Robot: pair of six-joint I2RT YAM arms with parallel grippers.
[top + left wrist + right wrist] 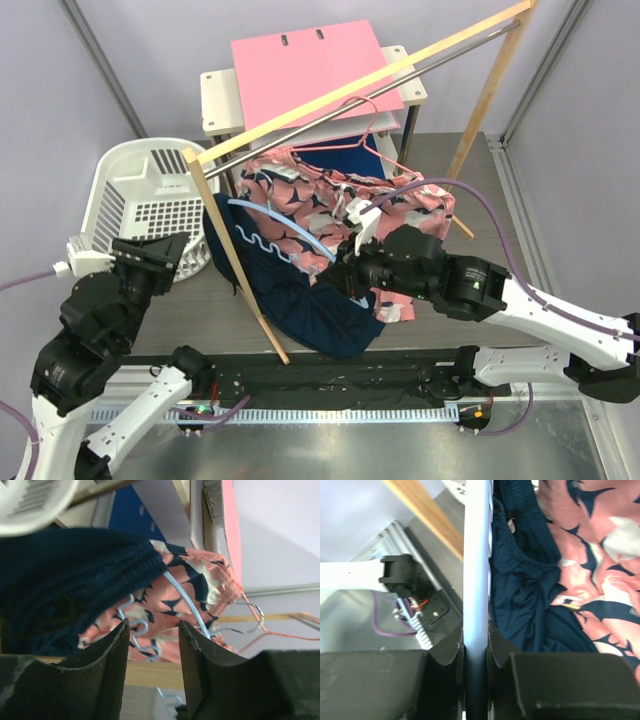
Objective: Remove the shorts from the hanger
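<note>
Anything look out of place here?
Yes. The light blue hanger lies tangled among the navy shorts and the pink printed shorts rather than hanging from the rail; the right gripper is clamped on its bar.

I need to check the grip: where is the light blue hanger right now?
Top view, mid-frame: the blue hanger lies across the navy shorts, just below the pink shorts, its right end clamped in the right pincer.

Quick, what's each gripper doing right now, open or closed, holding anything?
Left gripper: open, fingers apart, holding nothing.
Right gripper: closed on the light blue hanger.
</note>
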